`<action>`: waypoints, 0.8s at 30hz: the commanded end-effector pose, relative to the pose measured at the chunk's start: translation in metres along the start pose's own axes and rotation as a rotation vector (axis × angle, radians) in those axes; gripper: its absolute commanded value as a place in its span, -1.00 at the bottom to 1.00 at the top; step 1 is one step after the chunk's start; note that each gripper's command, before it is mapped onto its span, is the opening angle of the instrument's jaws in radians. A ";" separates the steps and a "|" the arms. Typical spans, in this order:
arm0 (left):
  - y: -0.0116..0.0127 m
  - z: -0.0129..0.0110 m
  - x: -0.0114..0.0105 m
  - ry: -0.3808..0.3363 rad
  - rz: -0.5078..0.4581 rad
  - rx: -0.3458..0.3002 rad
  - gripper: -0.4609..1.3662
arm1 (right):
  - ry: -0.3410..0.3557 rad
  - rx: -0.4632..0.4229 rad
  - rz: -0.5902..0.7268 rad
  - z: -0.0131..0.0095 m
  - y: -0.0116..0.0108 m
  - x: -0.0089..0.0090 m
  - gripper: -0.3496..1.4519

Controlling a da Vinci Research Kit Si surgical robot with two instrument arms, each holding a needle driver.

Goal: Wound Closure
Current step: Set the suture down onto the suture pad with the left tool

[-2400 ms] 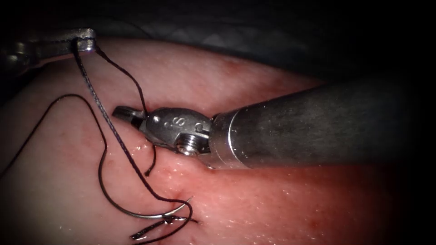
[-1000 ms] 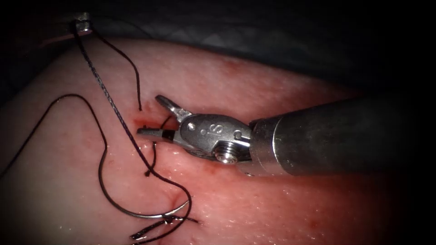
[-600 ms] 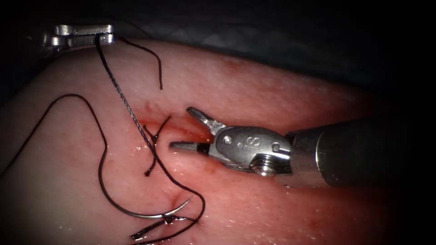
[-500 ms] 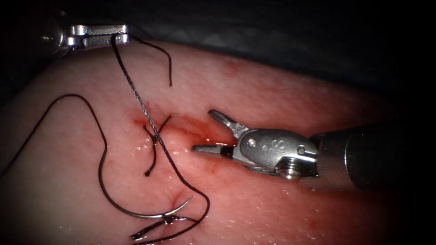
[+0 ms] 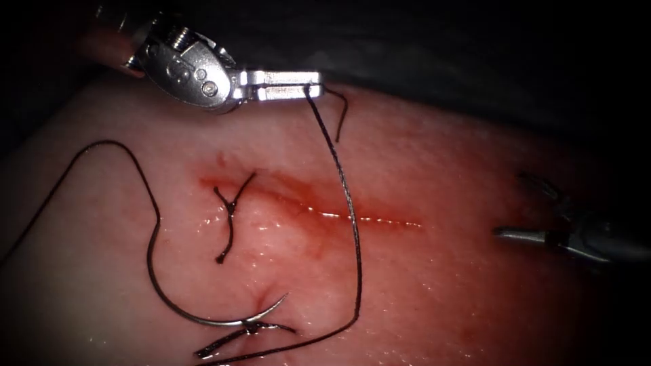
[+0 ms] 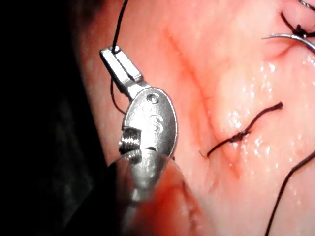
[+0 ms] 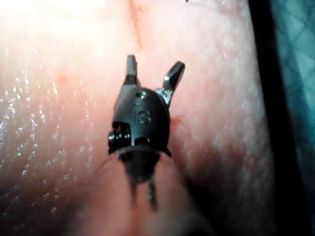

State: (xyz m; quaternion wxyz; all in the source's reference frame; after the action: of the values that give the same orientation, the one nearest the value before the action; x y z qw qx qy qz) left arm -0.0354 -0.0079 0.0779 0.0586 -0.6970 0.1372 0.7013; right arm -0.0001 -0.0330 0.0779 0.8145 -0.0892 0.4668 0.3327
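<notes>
Needle (image 5: 203, 315): lies free on the tissue (image 5: 441, 298), below the cut (image 5: 319, 207), tip resting at the surface; neither tool holds it.
Left tool (image 5: 288, 85): jaws clamped on the thread (image 5: 352, 237) above the cut, also seen in the left wrist view (image 6: 120, 61).
Right tool (image 5: 536, 217): jaws apart, holding nothing, at the cut's right end; spread wide in its wrist view (image 7: 152, 73).
Knot (image 5: 230, 207): tied stitch with 2 short tails across the cut's left end.

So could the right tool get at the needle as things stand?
Probably yes. The right tool has open, empty jaws and sits off to the right; the needle lies free on the tissue at lower left. Only the thread held by the left tool hangs between them.
</notes>
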 end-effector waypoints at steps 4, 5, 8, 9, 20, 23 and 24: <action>0.0032 0.0022 -0.0012 -0.001 -0.022 -0.040 -0.88 | 0.000 -0.012 0.003 -0.0026 0.0009 0.0002 0.96; 0.0038 0.0028 -0.0015 -0.001 -0.029 -0.044 -0.88 | -0.001 -0.009 0.005 -0.0030 0.0009 0.0002 0.95; 0.0058 0.0046 -0.0024 -0.013 -0.036 -0.062 -0.88 | -0.006 -0.007 0.004 -0.0041 0.0011 0.0006 0.94; 0.0063 0.0051 -0.0027 -0.014 -0.037 -0.070 -0.88 | -0.004 -0.007 0.005 -0.0044 0.0012 0.0007 0.94; 0.0124 0.0102 -0.0061 -0.058 -0.140 -0.195 -0.88 | 0.015 0.000 0.007 -0.0053 0.0010 0.0019 0.94; 0.0136 0.0111 -0.0069 -0.066 -0.182 -0.213 -0.88 | 0.015 0.000 0.007 -0.0053 0.0010 0.0019 0.94; 0.0142 0.0114 -0.0072 -0.073 -0.213 -0.222 -0.88 | 0.016 0.002 0.007 -0.0053 0.0010 0.0019 0.94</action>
State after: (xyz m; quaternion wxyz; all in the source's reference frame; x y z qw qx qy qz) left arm -0.0504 -0.0174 0.0867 0.0644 -0.6826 -0.0163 0.7278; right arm -0.0038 -0.0337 0.0735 0.8093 -0.0922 0.4728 0.3362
